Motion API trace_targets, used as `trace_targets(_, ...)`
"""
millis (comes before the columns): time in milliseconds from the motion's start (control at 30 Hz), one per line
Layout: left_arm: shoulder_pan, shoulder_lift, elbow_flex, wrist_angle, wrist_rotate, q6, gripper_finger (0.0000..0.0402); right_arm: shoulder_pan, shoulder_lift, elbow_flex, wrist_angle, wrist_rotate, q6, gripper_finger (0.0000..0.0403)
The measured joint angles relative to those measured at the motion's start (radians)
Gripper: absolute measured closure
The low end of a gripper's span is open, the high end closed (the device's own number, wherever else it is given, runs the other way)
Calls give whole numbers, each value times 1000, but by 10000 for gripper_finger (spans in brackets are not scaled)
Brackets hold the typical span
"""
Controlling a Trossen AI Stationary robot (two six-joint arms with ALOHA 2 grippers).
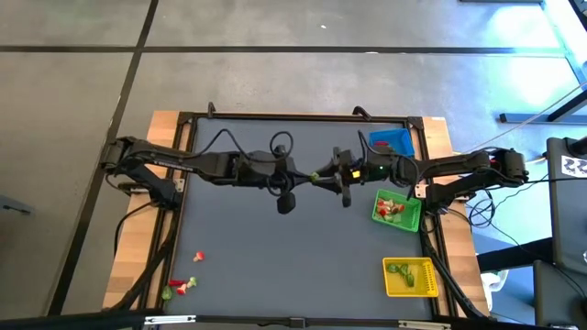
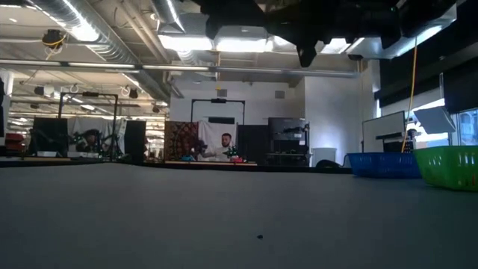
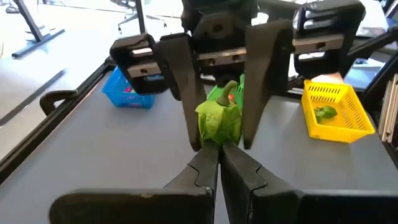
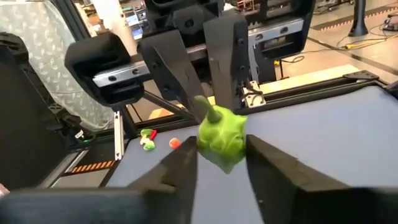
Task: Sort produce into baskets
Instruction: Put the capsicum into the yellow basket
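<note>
A green leafy produce piece (image 3: 219,121) hangs in the air over the middle of the table, where both arms meet (image 1: 316,176). My left gripper (image 3: 219,149) is shut on it. My right gripper (image 4: 221,162) faces it from the other side, open, with one finger (image 3: 186,93) close on either side of the piece. The blue basket (image 1: 390,142), green basket (image 1: 396,209) and yellow basket (image 1: 410,277) stand along the table's right side, each with produce inside. My left gripper pinches one end of the green piece (image 3: 219,142) between its two fingertips. The fingers come nearly level from the table's left, slanting slightly down. The piece sticks out beyond the tips, lifted clear of the table. My right gripper's fingers stand beside the piece; whether they touch it I cannot tell.
Several loose red and green produce pieces (image 1: 183,282) lie near the table's front left corner. The table has a raised dark frame (image 1: 293,117) around its dark mat. A person sits far off in the room behind the table (image 2: 226,146).
</note>
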State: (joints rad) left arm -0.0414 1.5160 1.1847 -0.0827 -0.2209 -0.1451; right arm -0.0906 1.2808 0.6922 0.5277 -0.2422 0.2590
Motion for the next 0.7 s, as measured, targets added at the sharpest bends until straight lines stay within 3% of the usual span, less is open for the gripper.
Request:
trace_targets(200, 0, 1, 0, -12, 0, 6, 392, 0, 1, 0, -9, -20, -6, 373)
trace_targets(267, 0, 1, 0, -8, 0, 6, 392, 0, 1, 0, -9, -21, -20, 391)
trace_targets(433, 0, 1, 0, 4, 0, 5, 368, 0, 0, 0, -3, -24, -30, 377)
trace_targets(700, -20, 4, 0, -42, 2, 41, 251, 0, -43, 2, -103, -41, -31, 387)
